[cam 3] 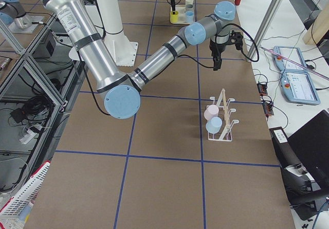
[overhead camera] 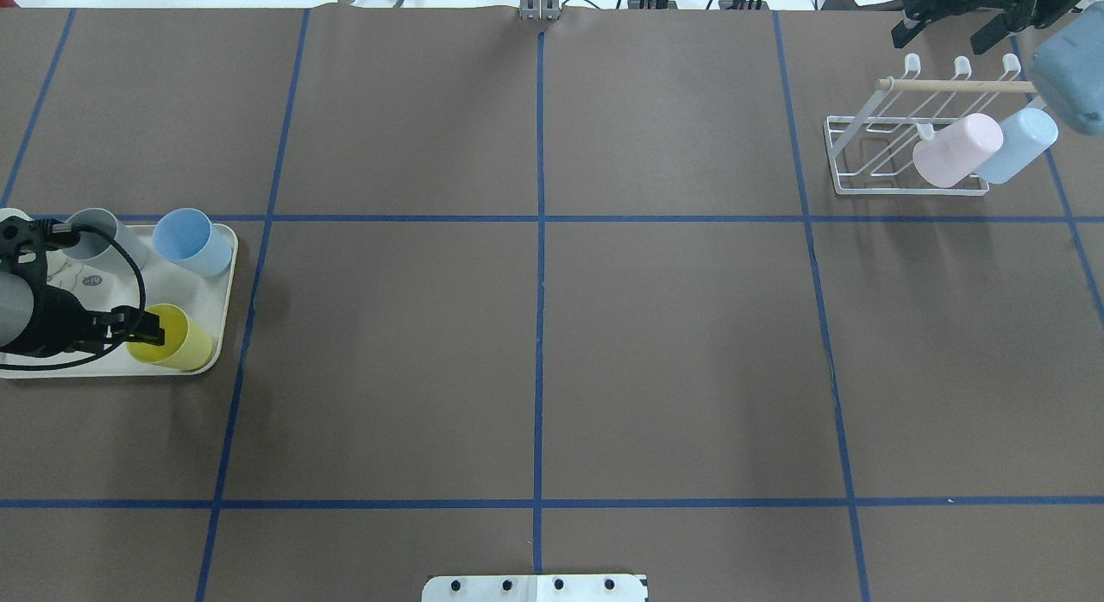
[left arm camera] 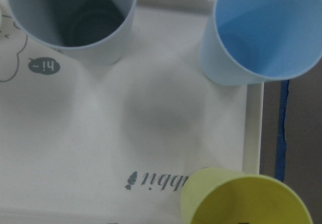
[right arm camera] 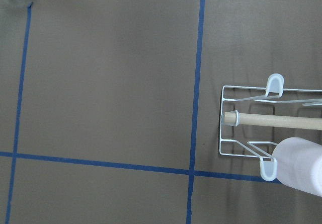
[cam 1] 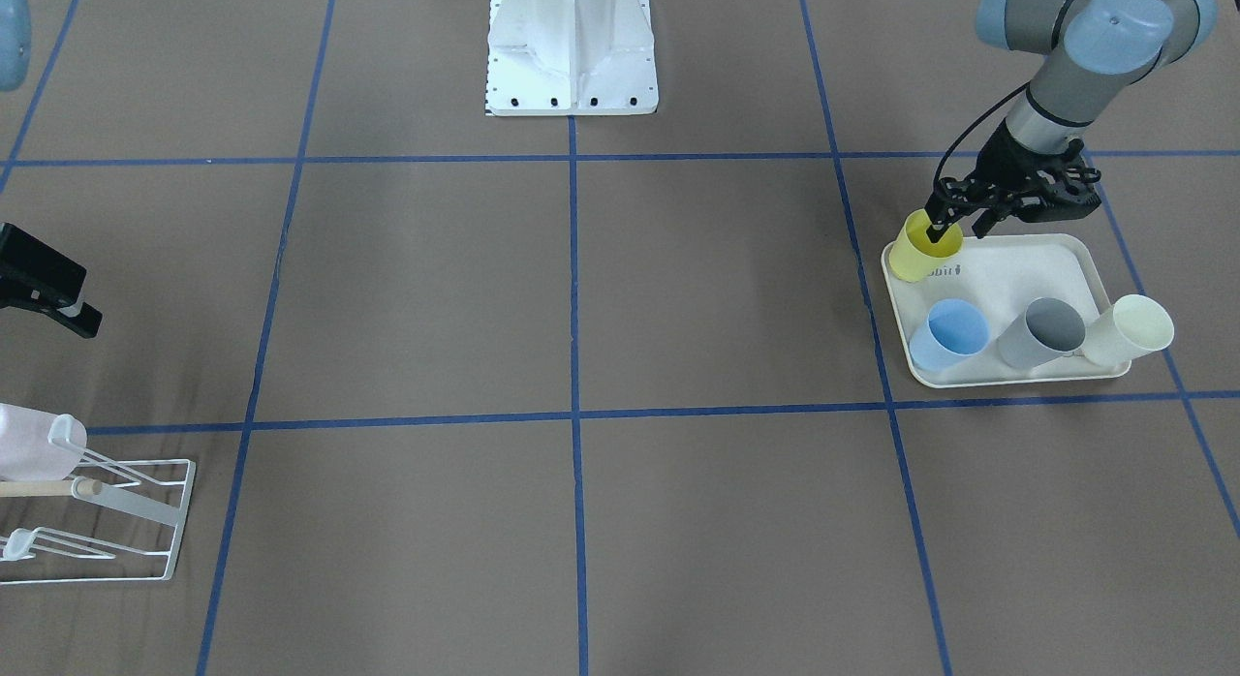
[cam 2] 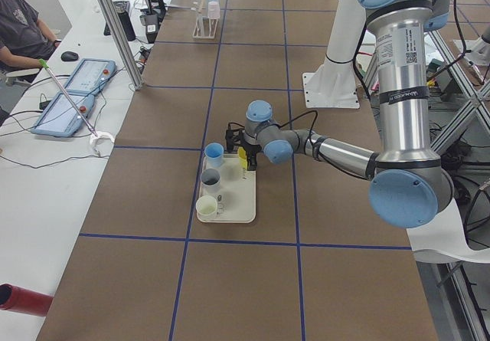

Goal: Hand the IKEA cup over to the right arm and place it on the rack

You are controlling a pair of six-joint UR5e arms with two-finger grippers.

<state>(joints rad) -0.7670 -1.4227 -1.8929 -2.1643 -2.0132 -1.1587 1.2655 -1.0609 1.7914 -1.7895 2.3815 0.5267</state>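
Exterior front-facing, finger (cam 1: 936,232) seemingly inside yellow cup (cam 1: 911,260)

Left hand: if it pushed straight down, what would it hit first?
The yellow cup: one finger of the left hand dips inside its rim, so probably its wall or floor.

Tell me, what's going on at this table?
The robot's left gripper has one finger inside a yellow cup on a white tray; whether it has gripped is unclear. A blue cup, a grey cup and a cream cup share the tray. At the other end of the table a wire rack already carries a pink cup and a light blue cup; the right gripper hovers near it, holding nothing.
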